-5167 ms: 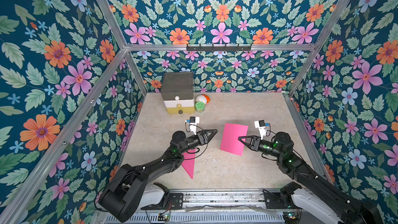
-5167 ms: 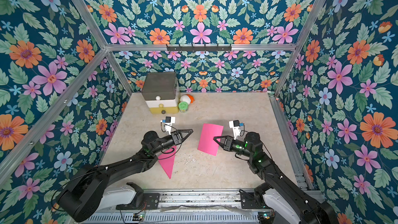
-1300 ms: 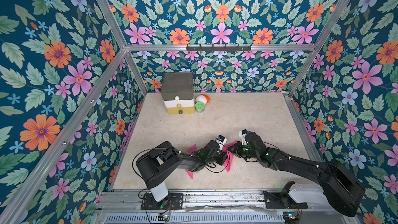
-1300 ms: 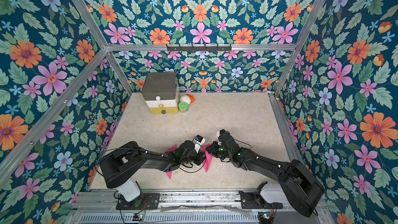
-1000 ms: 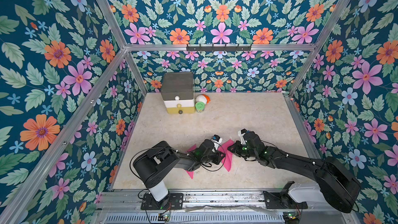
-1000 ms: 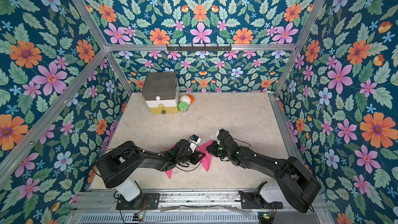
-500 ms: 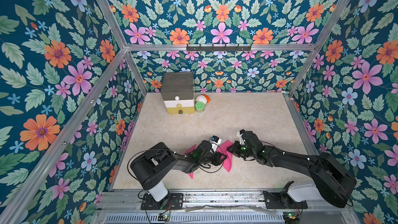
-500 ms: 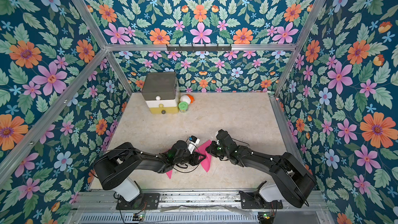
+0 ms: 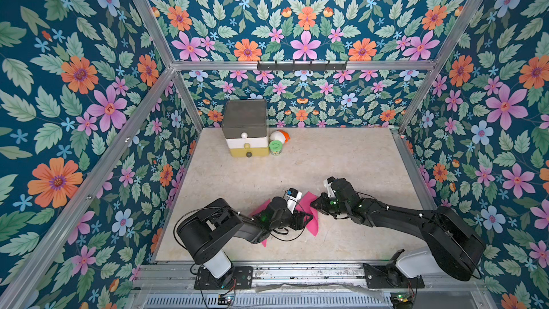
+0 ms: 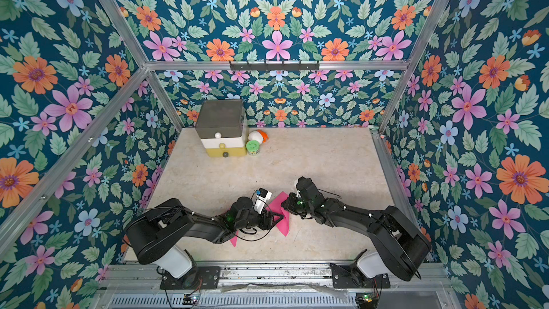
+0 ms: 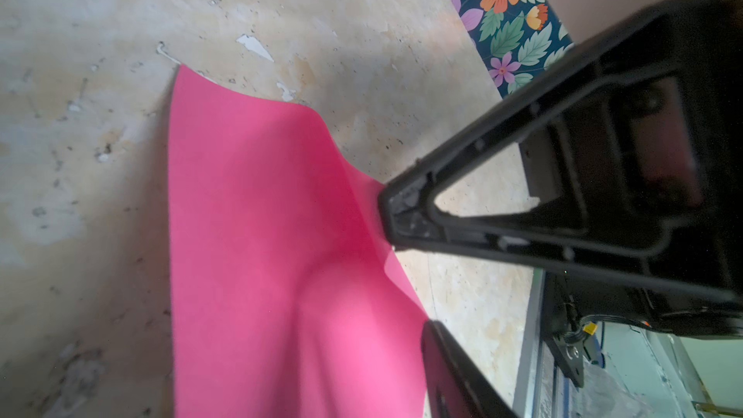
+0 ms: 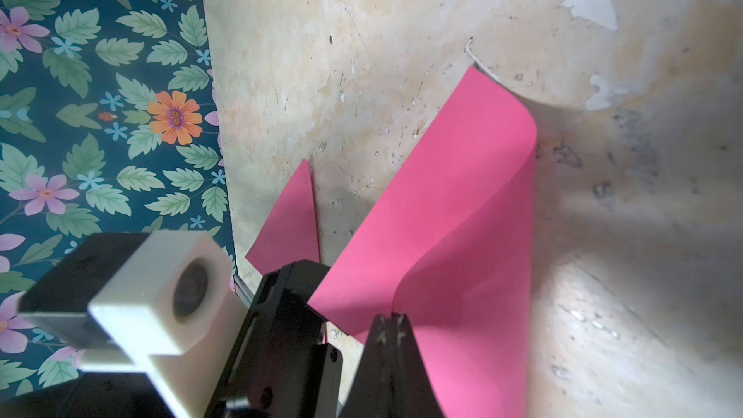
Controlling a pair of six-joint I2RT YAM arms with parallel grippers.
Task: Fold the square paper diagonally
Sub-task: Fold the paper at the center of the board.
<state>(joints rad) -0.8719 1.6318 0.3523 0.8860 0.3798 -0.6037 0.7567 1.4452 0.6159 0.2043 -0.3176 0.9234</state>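
The pink square paper (image 9: 309,202) (image 10: 285,227) lies at the front middle of the table. One part of it is raised and curled over the rest (image 12: 462,215). My right gripper (image 9: 312,203) (image 10: 282,203) (image 12: 392,317) is shut on the paper's lifted edge, and its fingers (image 11: 392,215) show in the left wrist view pinching that edge. My left gripper (image 9: 307,220) (image 10: 277,218) sits low at the paper's left side with its jaws apart. Only one of its fingers (image 11: 454,367) shows in the left wrist view, beside the paper (image 11: 261,235).
A second pink piece, a folded triangle (image 9: 264,242) (image 12: 287,227), lies under my left arm. A small drawer box (image 9: 245,127), a green-lidded jar (image 9: 276,147) and a white and orange bottle (image 9: 280,136) stand at the back left. Floral walls enclose the table.
Five seconds ago the paper lay flat with both grippers beside it. Since then the right gripper has taken and raised one edge. Over the last second the left jaws have opened.
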